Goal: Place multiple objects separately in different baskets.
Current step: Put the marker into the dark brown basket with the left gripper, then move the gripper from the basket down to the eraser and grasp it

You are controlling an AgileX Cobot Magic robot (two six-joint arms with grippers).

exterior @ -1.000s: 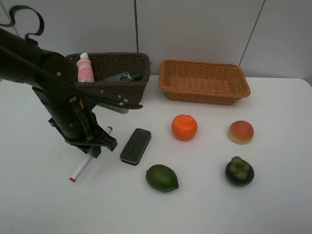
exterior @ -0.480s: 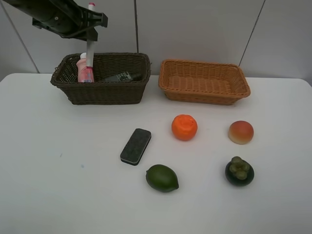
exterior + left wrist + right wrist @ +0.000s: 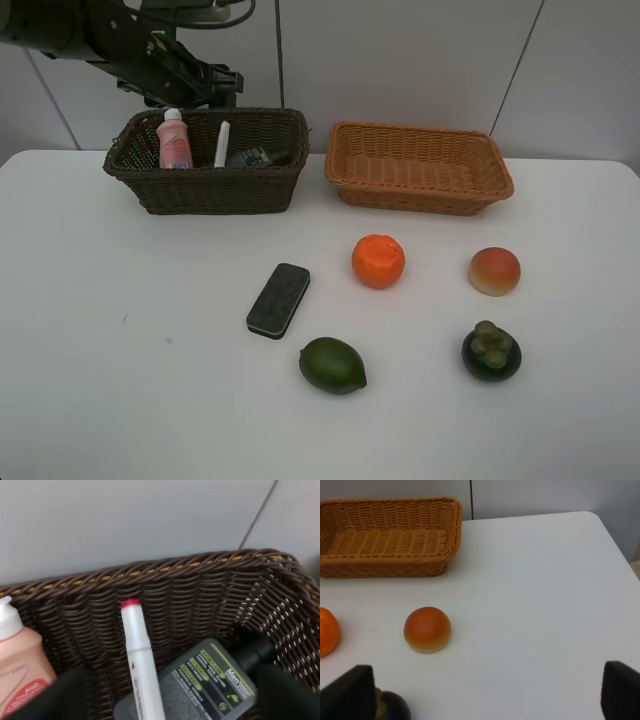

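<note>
White table (image 3: 90,300); marker (image 3: 221,145) in basket (image 3: 200,190) below tool (image 3: 220,88).

We look down on the whole desk (image 3: 90,400) from high in front. Our left wrist view peers closely into the dark brown basket (image 3: 200,580); our right wrist view, low, shares the tan basket (image 3: 390,567) and peach (image 3: 427,629) with the high view.

So inside the dark brown basket (image 3: 200,605) the white red-tipped marker (image 3: 140,655) leans tip-up against the woven wall, sitting between the pink bottle (image 3: 20,665) and the dark green bottle (image 3: 210,680), which lies label-up.
</note>
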